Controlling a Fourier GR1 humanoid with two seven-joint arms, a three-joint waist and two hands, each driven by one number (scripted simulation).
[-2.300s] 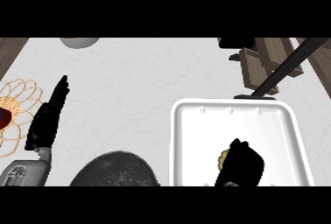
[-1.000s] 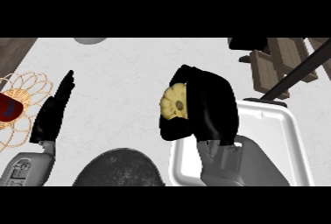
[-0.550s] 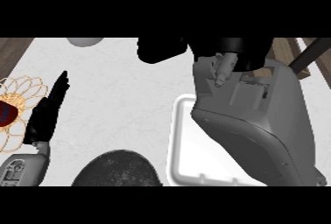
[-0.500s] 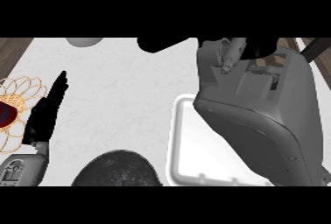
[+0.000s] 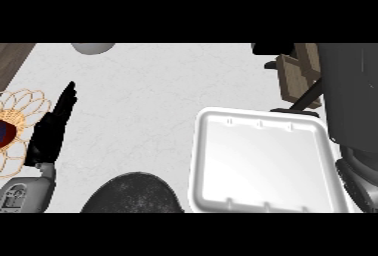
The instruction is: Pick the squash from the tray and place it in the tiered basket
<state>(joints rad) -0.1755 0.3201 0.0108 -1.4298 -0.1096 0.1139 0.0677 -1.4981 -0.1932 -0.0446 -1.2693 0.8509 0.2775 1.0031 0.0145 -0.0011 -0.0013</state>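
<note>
The white tray lies at the lower right with nothing in it. The squash shows nowhere in the head view. Only my right forearm is in sight, a large grey shape running up the right edge; its hand is beyond the picture's edge. The tiered basket, with wooden and black parts, stands at the upper right just left of that forearm. At the left, my left hand rests open, its fingers straight and pointing up.
An orange wire bowl holding something red sits at the left edge beside my left hand. A dark round object lies at the bottom centre. A grey bowl peeks in at the top.
My right hand lifted the squash off the tray and carried it up and to the right, out of view. The tray now holds nothing. The left hand stayed still.
</note>
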